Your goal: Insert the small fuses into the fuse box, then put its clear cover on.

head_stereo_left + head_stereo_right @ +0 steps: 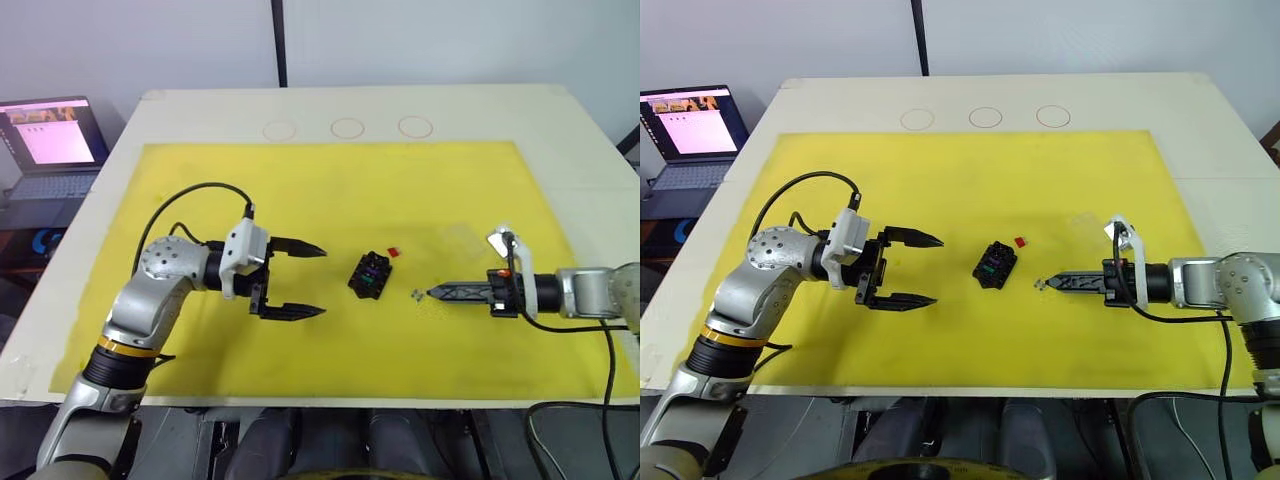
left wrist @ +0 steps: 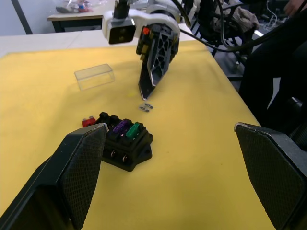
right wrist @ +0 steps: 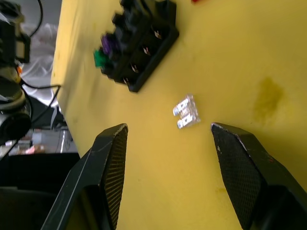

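Note:
The black fuse box (image 1: 369, 275) lies mid-mat with a green fuse (image 2: 133, 129) and a purple fuse (image 2: 120, 126) seated in its slots. A red fuse (image 1: 394, 251) lies loose just behind it. A greyish fuse (image 3: 186, 111) lies flat on the mat to the box's right, just beyond the tips of my right gripper (image 1: 432, 293), which is open and holds nothing. The clear cover (image 2: 94, 76) rests on the mat further back right. Left of the box, my left gripper (image 1: 322, 281) hovers wide open and empty, pointing at it.
A yellow mat (image 1: 300, 190) covers most of the white table (image 1: 200, 110), which has three drawn circles (image 1: 347, 127) at the back. A laptop (image 1: 55, 135) stands off the table's left side. Cables trail from both arms.

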Robot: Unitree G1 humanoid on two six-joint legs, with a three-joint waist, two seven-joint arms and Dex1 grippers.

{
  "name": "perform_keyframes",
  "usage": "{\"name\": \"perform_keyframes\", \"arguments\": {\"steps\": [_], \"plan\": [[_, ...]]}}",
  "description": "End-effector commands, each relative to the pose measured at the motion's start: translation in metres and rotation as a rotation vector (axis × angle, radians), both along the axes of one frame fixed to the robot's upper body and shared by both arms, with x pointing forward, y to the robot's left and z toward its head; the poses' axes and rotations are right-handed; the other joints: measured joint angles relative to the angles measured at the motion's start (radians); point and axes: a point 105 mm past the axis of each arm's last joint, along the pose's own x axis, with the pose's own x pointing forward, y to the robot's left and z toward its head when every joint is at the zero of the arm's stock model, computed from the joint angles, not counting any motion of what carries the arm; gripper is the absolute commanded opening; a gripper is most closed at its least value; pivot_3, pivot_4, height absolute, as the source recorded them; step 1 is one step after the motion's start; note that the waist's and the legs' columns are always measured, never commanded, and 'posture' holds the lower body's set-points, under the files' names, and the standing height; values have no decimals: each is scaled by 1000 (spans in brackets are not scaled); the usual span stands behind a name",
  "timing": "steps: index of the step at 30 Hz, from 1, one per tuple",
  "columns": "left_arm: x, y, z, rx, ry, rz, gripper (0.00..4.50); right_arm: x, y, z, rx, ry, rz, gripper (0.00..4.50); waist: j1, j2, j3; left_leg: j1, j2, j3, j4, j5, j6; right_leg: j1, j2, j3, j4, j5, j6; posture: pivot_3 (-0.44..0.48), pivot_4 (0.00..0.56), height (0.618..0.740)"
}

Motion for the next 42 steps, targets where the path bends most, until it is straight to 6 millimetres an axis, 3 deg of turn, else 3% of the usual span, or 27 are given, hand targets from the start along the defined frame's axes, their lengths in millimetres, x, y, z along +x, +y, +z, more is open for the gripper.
{"name": "perform_keyframes", "arguments": {"steps": [1, 16, 26, 34, 37, 39, 42], "plan": [[-4, -1, 9, -4, -37, -24, 4500, 6, 3, 6, 22, -35, 27, 2868, -1, 0, 0, 0, 0, 0, 0, 0, 0, 0, 0, 0, 0, 1, 0, 0, 150, 740], [-7, -4, 10, -3, -36, -30, 4500, 12, 9, -8, 49, -8, 26, 2868, -3, 0, 0, 0, 1, 0, 0, 1, -2, 0, 1, 0, 1, 2, -1, 0, 150, 740], [-6, -5, 12, -4, -34, -30, 4500, 9, 18, -2, 126, 15, 39, 2868, -5, 0, -1, 0, 1, 0, 0, 2, -3, 0, 2, 0, 1, 3, -1, 0, 150, 740], [-5, -6, 12, -6, -37, -28, 4500, 11, 13, -12, 73, 21, 11, 2868, -4, 0, -1, 0, 1, 0, 0, 2, -3, -1, 2, 0, 2, 3, -1, 0, 150, 740], [-5, -6, 12, -6, -37, -28, 4500, 11, 12, -14, 67, 20, 7, 2385, -3, 0, -1, 0, 1, 0, 1, 2, -3, -1, 2, 0, 2, 3, -1, 0, 150, 740], [-5, -5, 12, -5, -36, -27, 4500, 8, 13, -12, 75, 17, 21, 1769, -2, 0, -1, 0, 1, 0, 1, 2, -3, -1, 2, 0, 2, 3, -1, 0, 150, 740], [-5, -5, 12, -3, -36, -27, 4500, 6, 14, -11, 79, 16, 30, 1769, -2, 0, -1, 0, 1, 0, 1, 2, -3, -1, 2, 0, 2, 3, -1, 0, 150, 740]]}}
